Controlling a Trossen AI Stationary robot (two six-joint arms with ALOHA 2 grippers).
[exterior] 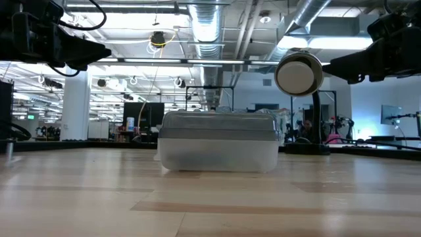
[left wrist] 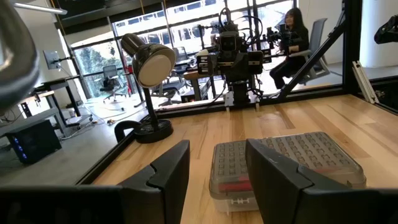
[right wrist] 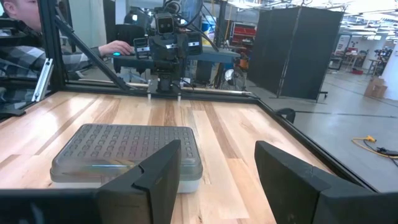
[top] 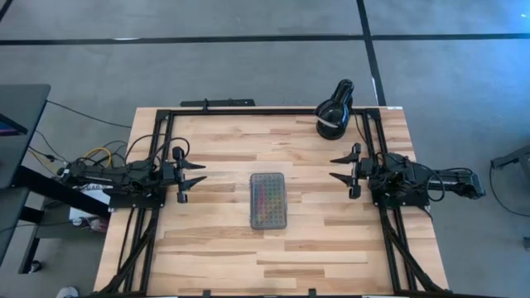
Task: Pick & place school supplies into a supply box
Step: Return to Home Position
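Observation:
The supply box (top: 268, 200) sits flat on its base at the middle of the table, its grey dotted lid shut (exterior: 218, 141) (left wrist: 283, 163) (right wrist: 127, 155). Coloured pens and pencils show faintly through the lid in the high view; loose supplies are not in view. My left gripper (top: 199, 174) hovers open left of the box, raised off the table (left wrist: 217, 174). My right gripper (top: 335, 167) hovers open right of the box, also raised (right wrist: 217, 171). Neither touches anything.
A black round lamp (top: 334, 110) stands at the far right of the table (exterior: 299, 74). A black frame (top: 273, 110) runs along the table's edges. Bare wood lies around the box. People sit in the room beyond the table.

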